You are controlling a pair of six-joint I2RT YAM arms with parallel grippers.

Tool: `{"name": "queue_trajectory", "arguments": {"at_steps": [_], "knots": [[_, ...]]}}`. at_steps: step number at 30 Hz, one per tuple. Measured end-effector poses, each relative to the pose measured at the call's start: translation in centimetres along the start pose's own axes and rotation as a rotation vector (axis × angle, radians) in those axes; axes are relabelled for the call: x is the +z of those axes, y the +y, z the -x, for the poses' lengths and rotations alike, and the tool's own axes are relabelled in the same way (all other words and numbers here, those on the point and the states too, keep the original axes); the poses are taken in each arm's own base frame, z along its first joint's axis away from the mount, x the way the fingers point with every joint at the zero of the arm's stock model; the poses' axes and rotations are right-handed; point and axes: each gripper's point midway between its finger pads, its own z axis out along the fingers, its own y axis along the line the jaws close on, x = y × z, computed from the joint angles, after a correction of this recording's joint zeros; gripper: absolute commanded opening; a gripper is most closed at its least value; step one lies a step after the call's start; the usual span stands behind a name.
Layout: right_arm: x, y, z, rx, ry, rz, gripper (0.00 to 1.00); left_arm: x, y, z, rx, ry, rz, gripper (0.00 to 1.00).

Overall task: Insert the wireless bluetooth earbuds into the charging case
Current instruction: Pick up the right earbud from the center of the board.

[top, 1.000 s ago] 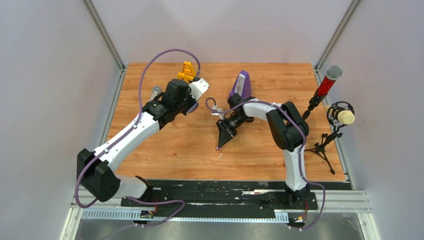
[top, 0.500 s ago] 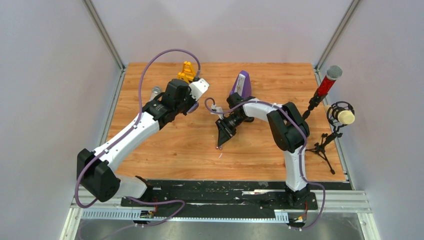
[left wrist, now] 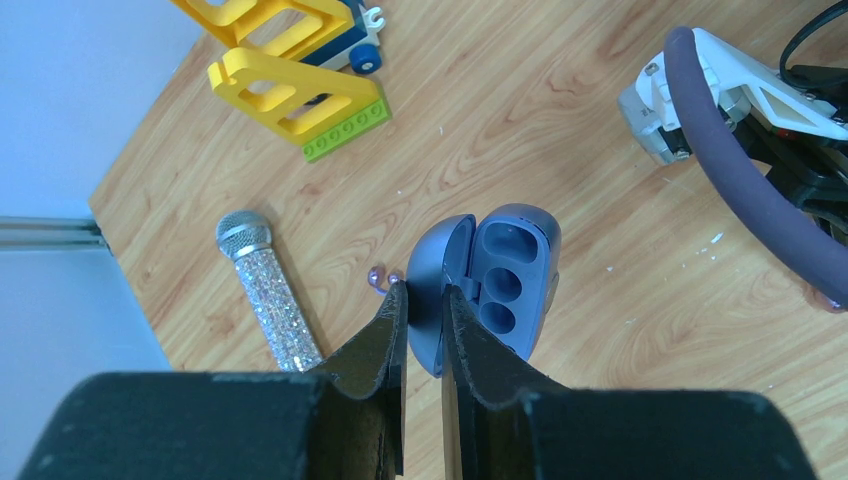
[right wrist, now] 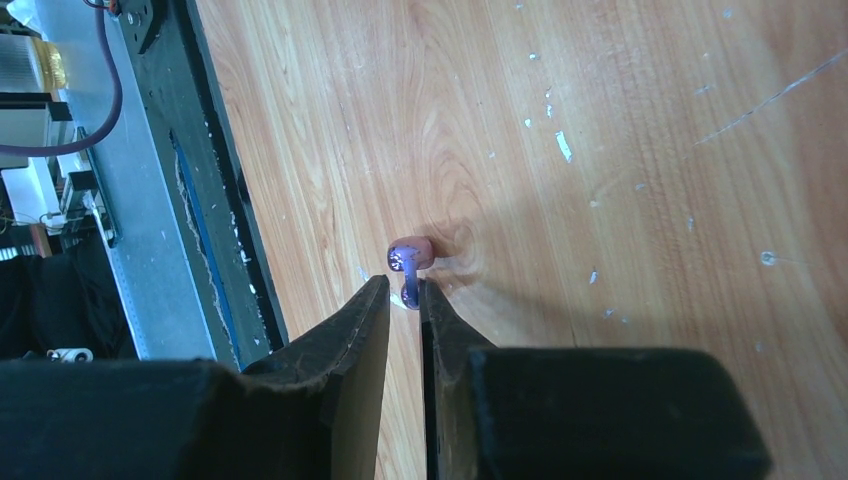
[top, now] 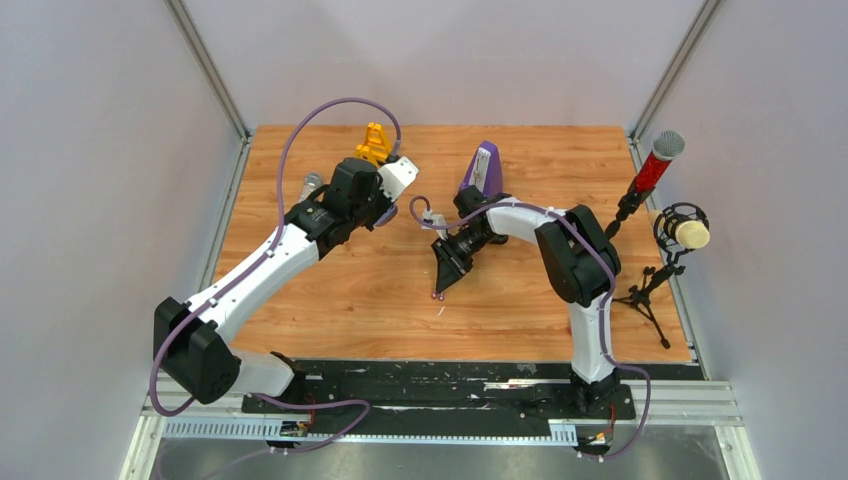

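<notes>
The charging case (left wrist: 505,275) is a blue-grey oval, open, with empty round wells facing up. My left gripper (left wrist: 424,290) is shut on its raised lid (left wrist: 440,265), holding it over the back-left of the table (top: 384,213). A tiny purple earbud (right wrist: 410,253) sits at the tips of my right gripper (right wrist: 403,283), which is closing on its short stem, low over the wood near the table's middle (top: 438,291). The other tiny purple earbud lies on the wood beside the left fingertip.
A yellow toy (left wrist: 290,90) and a glittery silver microphone (left wrist: 270,295) lie behind and left of the case. A purple metronome (top: 485,168) stands at the back centre. Two microphones on stands (top: 655,160) are at the right edge. A black rail (right wrist: 215,200) runs along the near edge.
The right gripper's jaws have narrowed a little around the earbud's stem and the hand has stayed in place. The left arm and the case have not moved.
</notes>
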Motion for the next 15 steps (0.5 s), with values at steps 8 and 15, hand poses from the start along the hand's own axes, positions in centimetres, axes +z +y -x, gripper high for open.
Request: {"name": "queue_trajectory", "arguments": {"at_steps": [8, 15], "knots": [[0.12, 0.12, -0.01, -0.003, 0.003, 0.002, 0.18, 0.01, -0.06, 0.02, 0.0, -0.001, -0.003, 0.02], [0.25, 0.22, -0.05, -0.009, 0.007, 0.003, 0.17, 0.01, -0.09, 0.04, 0.0, -0.002, -0.005, 0.03]]}}
